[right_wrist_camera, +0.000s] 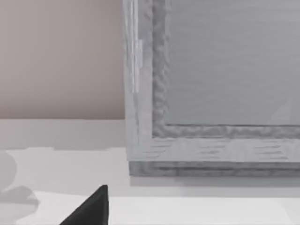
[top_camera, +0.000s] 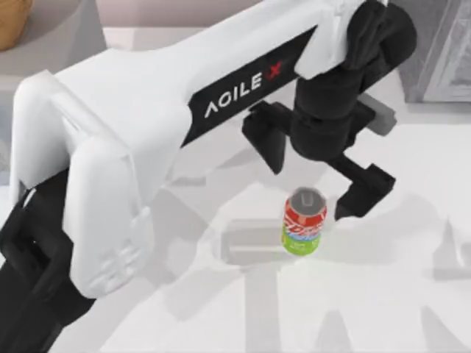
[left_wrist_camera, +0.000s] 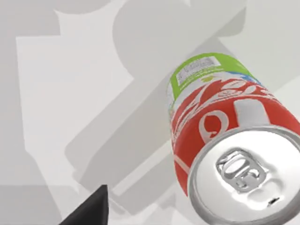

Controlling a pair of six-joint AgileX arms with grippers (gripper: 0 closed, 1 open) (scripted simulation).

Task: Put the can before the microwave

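My left gripper (top_camera: 313, 165) hangs over the can (top_camera: 304, 221) with jaws spread wide, nothing grasped, the can standing upright mid-tabletop (top_camera: 383, 294), so pickup and carry toward the microwave (top_camera: 441, 51) at far right remain, I judge.

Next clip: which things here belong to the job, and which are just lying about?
Job: can, standing; left pincer, open over it; speckled grey box far right, the microwave.
Lying about: brown basket, far-left corner.
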